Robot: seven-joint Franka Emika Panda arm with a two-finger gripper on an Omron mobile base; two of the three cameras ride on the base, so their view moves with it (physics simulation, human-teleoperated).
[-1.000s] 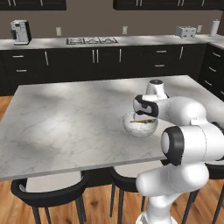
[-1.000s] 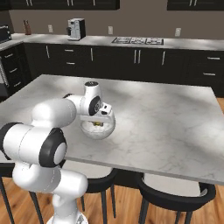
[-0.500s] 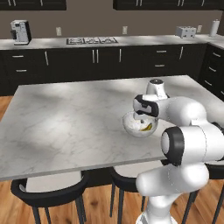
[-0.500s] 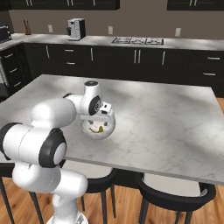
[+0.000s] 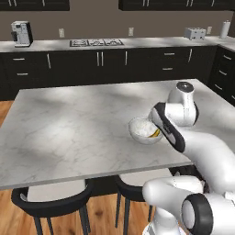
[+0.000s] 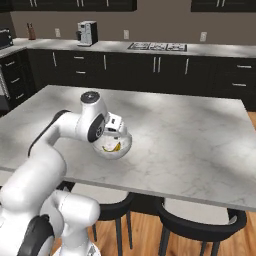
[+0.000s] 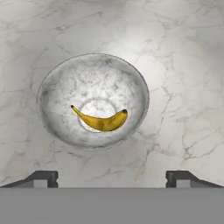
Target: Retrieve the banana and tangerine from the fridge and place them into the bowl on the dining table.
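The white marbled bowl (image 7: 51, 81) stands on the dining table (image 7: 188, 52) near its front edge. The yellow banana (image 7: 101, 122) lies loose on the bowl's bottom, curved side down. My gripper (image 7: 112, 177) hangs straight above the bowl, open, its two fingertips (image 7: 43, 178) wide apart with nothing between them. In the left base view the hand hides the right part of the bowl (image 5: 141, 129), and the banana (image 5: 156, 134) peeks out beside it. From the right base view the banana (image 6: 112, 148) shows in the bowl (image 6: 118, 150) under the gripper (image 6: 116, 131). The tangerine and the fridge are out of view.
Dark round-backed chairs (image 5: 50, 202) (image 6: 200, 220) are tucked under the table's front edge. Behind the table runs the dark kitchen counter (image 5: 114, 43) with a coffee machine (image 5: 21, 33) and a toaster (image 5: 195, 33). Bare marble stretches left of the bowl (image 5: 69, 124).
The jaws went from shut to wide open. The banana has left them and now rests in the bowl. The arm has changed its pose.
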